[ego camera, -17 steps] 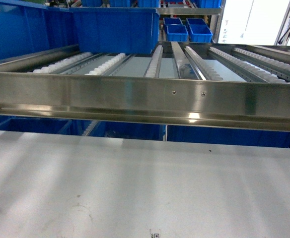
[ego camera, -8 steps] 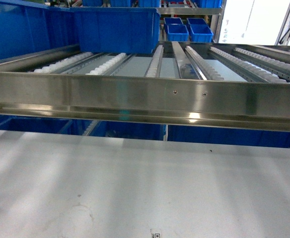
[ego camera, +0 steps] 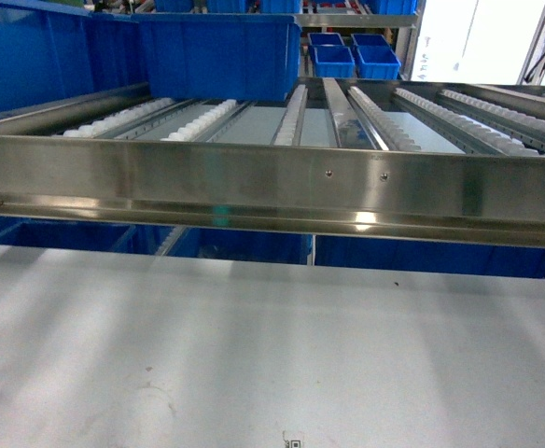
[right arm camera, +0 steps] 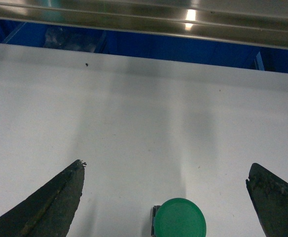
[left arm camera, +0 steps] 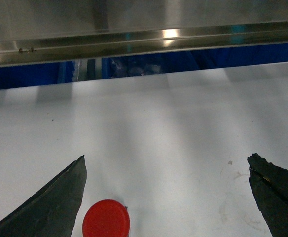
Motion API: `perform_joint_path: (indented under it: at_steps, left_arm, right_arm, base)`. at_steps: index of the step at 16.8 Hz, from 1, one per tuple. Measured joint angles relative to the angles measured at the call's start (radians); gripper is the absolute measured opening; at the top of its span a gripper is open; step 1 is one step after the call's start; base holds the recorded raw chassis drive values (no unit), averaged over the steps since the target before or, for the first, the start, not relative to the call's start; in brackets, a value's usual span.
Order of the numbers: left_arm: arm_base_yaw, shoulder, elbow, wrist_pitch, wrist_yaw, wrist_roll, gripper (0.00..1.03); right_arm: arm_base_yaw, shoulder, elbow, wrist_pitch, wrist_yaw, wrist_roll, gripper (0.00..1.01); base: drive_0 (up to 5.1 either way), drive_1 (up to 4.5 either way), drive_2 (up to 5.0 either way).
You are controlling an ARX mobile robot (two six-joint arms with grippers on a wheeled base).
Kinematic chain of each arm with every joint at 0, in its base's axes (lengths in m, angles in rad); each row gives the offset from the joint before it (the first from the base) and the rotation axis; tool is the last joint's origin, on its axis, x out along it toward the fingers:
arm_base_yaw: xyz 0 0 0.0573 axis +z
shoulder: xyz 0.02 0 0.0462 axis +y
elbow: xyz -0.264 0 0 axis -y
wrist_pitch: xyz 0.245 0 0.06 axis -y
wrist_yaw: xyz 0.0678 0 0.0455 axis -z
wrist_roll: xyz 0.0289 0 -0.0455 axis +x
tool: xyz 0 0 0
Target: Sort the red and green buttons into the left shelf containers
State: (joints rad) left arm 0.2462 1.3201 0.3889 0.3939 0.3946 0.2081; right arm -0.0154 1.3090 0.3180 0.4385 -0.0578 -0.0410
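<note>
Nothing sorted yet, I judge. My left gripper (left arm camera: 166, 192) has fingers wide, the red button (left arm camera: 106, 218) at 7 o'clock between them on the table (left arm camera: 173, 128). Right gripper (right arm camera: 166, 192), equally wide, frames the green button (right arm camera: 180, 217) at 6 o'clock. Blue bins (ego camera: 218, 56) wait at 11 o'clock.

I've got a white table (ego camera: 347, 355) with a red button (left arm camera: 106, 219) and a green button (right arm camera: 180, 217) on it, possibly a small printed marker (ego camera: 293, 437) too.
</note>
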Motion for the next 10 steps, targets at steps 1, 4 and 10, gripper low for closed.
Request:
perform_joint_path:
  at_steps: [1, 4, 10]
  left_arm:
    - [-0.003, 0.000, 0.002, 0.001, 0.000, 0.003, 0.98]
    - [-0.002, 0.000, 0.002, -0.001, -0.003, 0.006, 0.98]
    - [-0.002, 0.000, 0.002, -0.001, -0.003, 0.007, 0.98]
  right_arm:
    - [-0.008, 0.024, 0.001, 0.005, -0.003, -0.002, 0.98]
    - [-0.012, 0.100, -0.003, 0.037, -0.019, -0.005, 0.98]
    - [-0.044, 0.303, -0.015, 0.149, -0.033, -0.051, 0.98]
  base:
    - [0.0, 0.00, 0.0]
    - [0.0, 0.00, 0.0]
    - [0.0, 0.00, 0.0]
